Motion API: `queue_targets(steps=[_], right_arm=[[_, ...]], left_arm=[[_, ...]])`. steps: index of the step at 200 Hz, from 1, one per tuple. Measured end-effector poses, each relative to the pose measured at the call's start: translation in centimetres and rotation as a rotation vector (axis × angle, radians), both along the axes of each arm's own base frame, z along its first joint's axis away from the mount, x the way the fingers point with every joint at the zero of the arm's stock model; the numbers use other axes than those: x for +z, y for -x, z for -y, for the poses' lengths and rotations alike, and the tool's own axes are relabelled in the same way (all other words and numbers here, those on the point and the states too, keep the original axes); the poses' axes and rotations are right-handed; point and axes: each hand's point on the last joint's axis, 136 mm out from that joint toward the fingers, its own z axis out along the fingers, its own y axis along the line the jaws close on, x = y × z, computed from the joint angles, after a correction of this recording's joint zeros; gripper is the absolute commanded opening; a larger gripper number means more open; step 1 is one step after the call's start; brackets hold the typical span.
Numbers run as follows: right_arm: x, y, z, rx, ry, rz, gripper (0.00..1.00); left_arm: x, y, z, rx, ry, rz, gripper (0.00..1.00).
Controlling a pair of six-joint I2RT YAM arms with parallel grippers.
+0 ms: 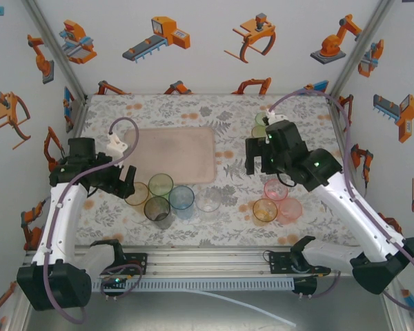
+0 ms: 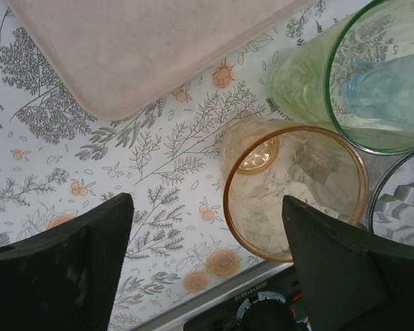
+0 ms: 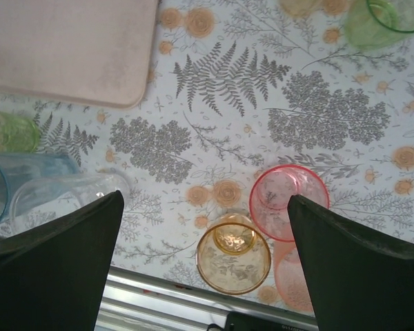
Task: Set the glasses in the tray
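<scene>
- The table (image 1: pixel 228 114), covered in a flowered cloth, ends at walls on three sides. A strip of bare cloth lies between the tray and the right gripper.
- The tray (image 1: pixel 171 155) lies flat just ahead of the left gripper (image 1: pixel 123 182) and well to the left of the right gripper (image 1: pixel 261 167). Its rounded near corner faces the left fingers across open cloth.
- The left gripper's jaws stand wide apart, holding nothing. An amber glass (image 2: pixel 297 196) stands upright at its right finger. Whether the rim and finger touch cannot be told.
- The right gripper's jaws are also spread wide with nothing in them, and bare cloth shows between the fingers. A pink glass (image 3: pixel 290 203) stands by its right finger.
- All the glasses (image 1: pixel 181 197) stand on the cloth outside the tray. Five crowd to the left gripper's right with their rims close together.
- Three more stand below the right gripper, and a green glass (image 1: pixel 262 121) stands beyond it near the far edge.
</scene>
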Motion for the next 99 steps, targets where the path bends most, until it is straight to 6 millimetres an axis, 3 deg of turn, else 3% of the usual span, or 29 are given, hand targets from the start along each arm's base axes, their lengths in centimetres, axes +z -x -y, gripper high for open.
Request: queue_targets(steps=[51, 99], right_arm=[[-0.7, 0.5, -1.5, 0.017, -0.023, -0.008, 0.85], [-0.7, 0.7, -2.0, 0.01, -0.065, 0.018, 0.85]], left_arm=[[-1.3, 0.4, 0.3, -0.053, -0.012, 0.0, 0.59], [-1.8, 0.4, 0.6, -0.087, -0.01, -0.006, 0.52]])
